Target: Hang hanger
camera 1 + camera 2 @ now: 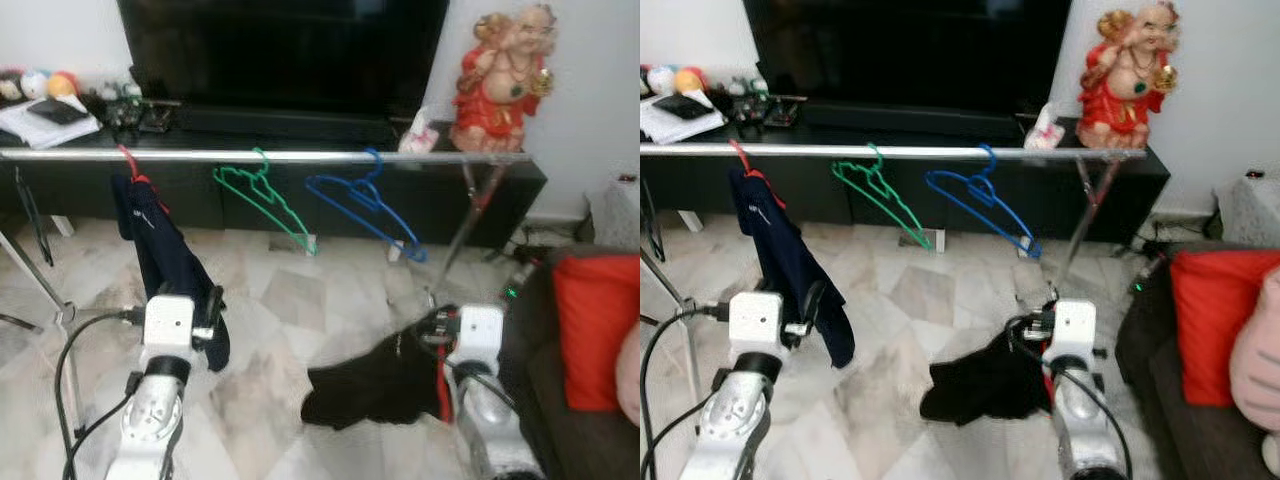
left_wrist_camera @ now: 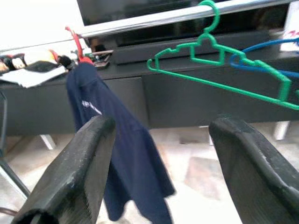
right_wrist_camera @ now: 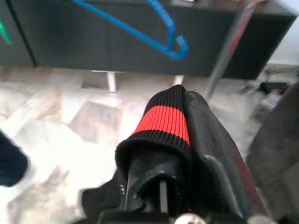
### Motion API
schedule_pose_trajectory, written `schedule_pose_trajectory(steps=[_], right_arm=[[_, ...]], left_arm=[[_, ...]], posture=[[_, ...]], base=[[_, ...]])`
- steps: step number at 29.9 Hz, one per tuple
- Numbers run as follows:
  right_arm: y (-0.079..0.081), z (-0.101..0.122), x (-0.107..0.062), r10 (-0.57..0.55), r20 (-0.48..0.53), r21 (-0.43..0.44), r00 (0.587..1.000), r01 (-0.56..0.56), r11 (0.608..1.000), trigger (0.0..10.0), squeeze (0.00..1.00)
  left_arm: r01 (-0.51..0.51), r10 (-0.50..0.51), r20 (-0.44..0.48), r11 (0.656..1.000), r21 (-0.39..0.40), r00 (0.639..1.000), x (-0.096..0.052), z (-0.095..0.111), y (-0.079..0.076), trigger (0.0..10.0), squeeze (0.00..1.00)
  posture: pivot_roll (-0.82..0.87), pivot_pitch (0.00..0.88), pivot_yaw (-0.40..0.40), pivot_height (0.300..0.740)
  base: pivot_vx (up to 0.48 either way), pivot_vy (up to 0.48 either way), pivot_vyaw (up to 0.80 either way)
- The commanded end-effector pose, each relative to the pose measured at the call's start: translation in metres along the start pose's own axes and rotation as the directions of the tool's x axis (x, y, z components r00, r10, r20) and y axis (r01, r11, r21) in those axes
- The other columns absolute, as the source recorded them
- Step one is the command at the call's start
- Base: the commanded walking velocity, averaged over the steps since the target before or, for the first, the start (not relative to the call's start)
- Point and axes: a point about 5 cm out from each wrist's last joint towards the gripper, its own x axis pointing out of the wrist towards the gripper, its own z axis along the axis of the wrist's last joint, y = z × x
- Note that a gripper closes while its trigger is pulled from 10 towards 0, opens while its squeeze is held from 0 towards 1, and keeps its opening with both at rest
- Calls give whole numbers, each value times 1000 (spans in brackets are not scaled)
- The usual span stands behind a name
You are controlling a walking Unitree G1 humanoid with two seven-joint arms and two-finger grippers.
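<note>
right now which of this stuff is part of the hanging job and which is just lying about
Part of the job:
- silver rail
- green hanger and blue hanger, both bare on the rail
- navy garment on a red hanger
- black garment with a red stripe, clamped in the right tool
- left tool, open

Lying about:
- red figurine
- television
- red cushion

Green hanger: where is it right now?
The green hanger hangs empty on the silver rail before the TV stand, between the navy garment toward the robot's left and the blue hanger toward its right.
</note>
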Motion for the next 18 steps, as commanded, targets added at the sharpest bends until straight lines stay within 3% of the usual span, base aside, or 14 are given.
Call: schedule_pose_trajectory(steps=[1,18], right_arm=[[-14,-6,-3,-31,-17,-21,999,31,999,10000,0],[-13,-21,-7,-22,-56,-25,998,21,999,10000,0]], left_arm=[[18,-18,14,1000,-9,1000,2,5,-6,10000,0],[13,-13,13,1000,3,1000,4,6,-6,10000,0]], posture=[[29,0,-41,740],[28,0,-40,740]], base=[[352,0,0],[319,0,0]])
